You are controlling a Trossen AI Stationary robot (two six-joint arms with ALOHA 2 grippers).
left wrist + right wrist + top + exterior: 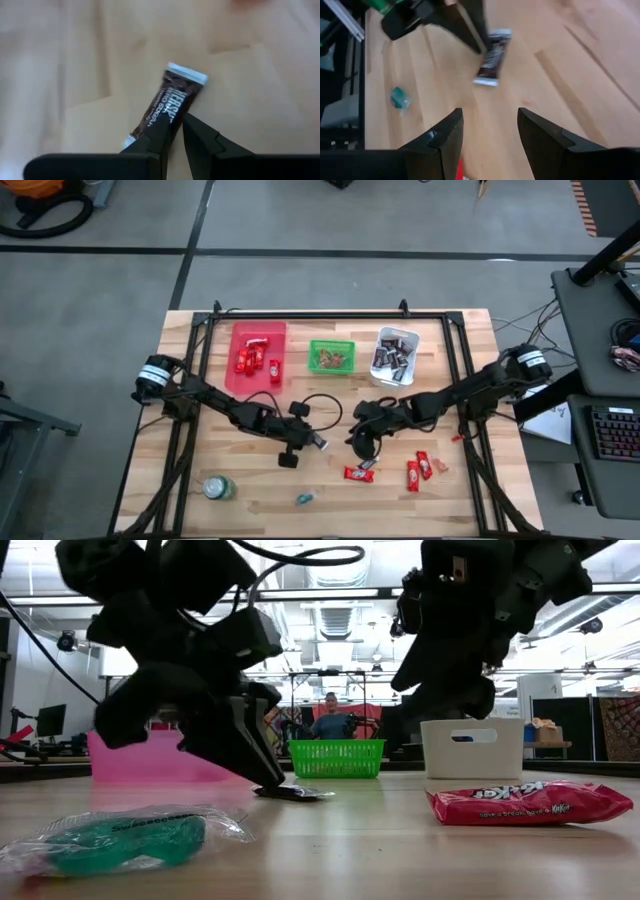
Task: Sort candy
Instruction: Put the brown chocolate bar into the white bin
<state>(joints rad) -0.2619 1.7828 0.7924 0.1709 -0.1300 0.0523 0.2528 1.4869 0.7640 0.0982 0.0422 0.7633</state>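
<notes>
My left gripper (176, 131) is down at the tabletop near the middle, its fingers drawn nearly together with their tips pinching the edge of a dark brown-and-silver candy bar (170, 102) that is held just above the wood. My right gripper (489, 131) hovers just beside it, jaws partly open with nothing between them. Below that gripper in the high view I see red-wrapped candies (414, 471) scattered on the table (250, 500), and a small teal candy (305, 498) near the front edge. Further back, the pink tray (238, 335) holds red candies, the green basket (331, 345) mixed pieces, the white bin (410, 336) dark ones.
</notes>
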